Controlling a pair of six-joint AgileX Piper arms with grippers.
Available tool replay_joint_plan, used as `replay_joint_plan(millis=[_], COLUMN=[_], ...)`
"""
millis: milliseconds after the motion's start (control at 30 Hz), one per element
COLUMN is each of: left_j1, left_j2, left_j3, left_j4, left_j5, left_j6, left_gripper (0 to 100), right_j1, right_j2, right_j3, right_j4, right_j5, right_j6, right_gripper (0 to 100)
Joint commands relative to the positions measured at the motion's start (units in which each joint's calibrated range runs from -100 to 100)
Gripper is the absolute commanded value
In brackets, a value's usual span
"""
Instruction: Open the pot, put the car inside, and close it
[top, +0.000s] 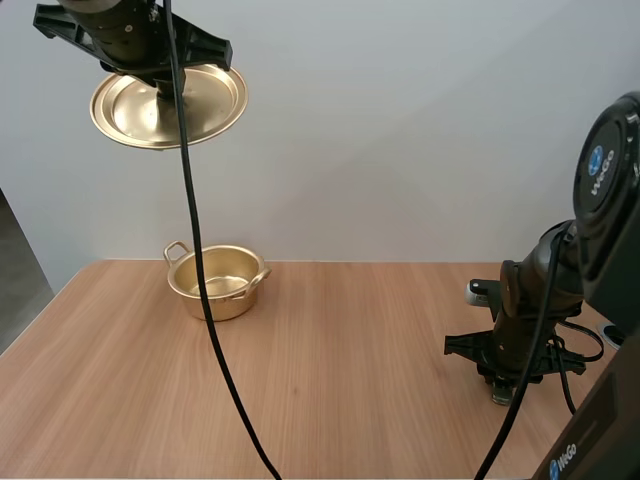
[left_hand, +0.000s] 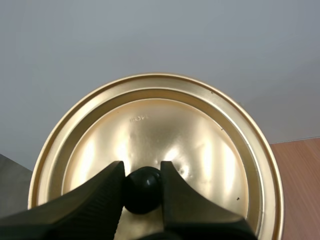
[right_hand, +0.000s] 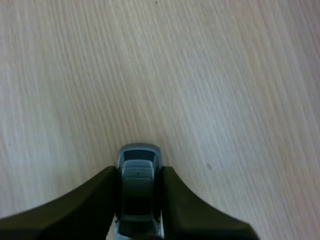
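- The right gripper (right_hand: 139, 172) is down at the near right of the table (top: 330, 350). Its two black fingers pinch a small grey car (right_hand: 137, 160) between their tips.
- In the right wrist view the car sits lengthwise between the fingers. One end pokes out past the tips, over bare wood.
- In the high view the right gripper (top: 505, 385) points straight down. Its tips are at or just above the tabletop, and I cannot tell whether the car touches the wood.
- The small white thing (top: 478, 292) just beyond the right gripper is part of the arm's own wrist camera.
- Farther back and to the left, the gold pot (top: 240, 298) stands upright on the table, open, with a loop handle on each side. It is well apart from the car, which is across the table to the right and nearer.
- Farthest off, the left gripper (top: 163, 88) is raised high over the far left of the table, above the pot. It holds the gold lid (top: 205, 105) in the air.
- In the left wrist view the left gripper (left_hand: 142, 170) has its fingers clamped on the lid's round black knob (left_hand: 143, 189), one on each side.
- The lid (left_hand: 165, 130) hangs tilted, its knob side turned toward the near side of the scene, clear of the pot and the table.
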Motion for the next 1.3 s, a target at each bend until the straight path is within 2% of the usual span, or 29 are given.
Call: replay_joint_plan(millis=[0, 167, 267, 433, 567, 767, 933, 1000, 1167, 1267], left_j1=[-0.04, -0.04, -0.04, -0.04, -0.04, -0.04, -0.04, 0.16, 1.90, 1.90], left_j2=[0.0, -2.8, -6.9, -15.3, -23.0, -28.7, -29.9, -29.9, -29.9, -29.9], left_j3=[0.0, 0.0, 0.0, 0.0, 0.0, 0.0, 0.0, 0.0, 0.0, 0.0], left_j4=[0.0, 0.0, 0.0, 0.0, 0.0, 2.2, 3.9, 3.8, 3.2, 3.1], left_j5=[-0.1, 0.6, 0.6, 0.7, 1.4, 5.5, 5.5, 5.5, 5.5, 5.5], left_j6=[0.0, 0.0, 0.0, 0.0, 0.0, 0.0, 0.0, 0.0, 0.0, 0.0], left_gripper=[0, 0, 0, 0, 0, 0, 0, 0, 0, 0], right_j1=[0.0, 0.5, 2.2, 7.3, 12.5, 21.2, 26.5, 28.0, 30.1, 30.6], right_j2=[0.0, -3.8, -7.2, -12.3, -13.8, -13.8, -13.1, -11.7, -4.9, -0.1], right_j3=[0.0, -6.3, -12.1, -21.3, -24.9, -26.0, -29.2, -31.7, -39.3, -43.9], right_j4=[0.0, 0.1, 0.2, 3.6, 5.4, 5.4, 5.5, 5.5, 5.5, 5.5], right_j5=[-2.9, -3.4, -0.5, 6.0, 6.7, 3.4, 0.2, 0.2, 1.3, 1.5], right_j6=[-1.0, -4.7, -6.6, -6.8, -7.7, -7.9, -7.9, -7.9, -9.3, -10.1], right_gripper=[0, 0, 0, 0, 0, 0, 0, 0, 0, 0])
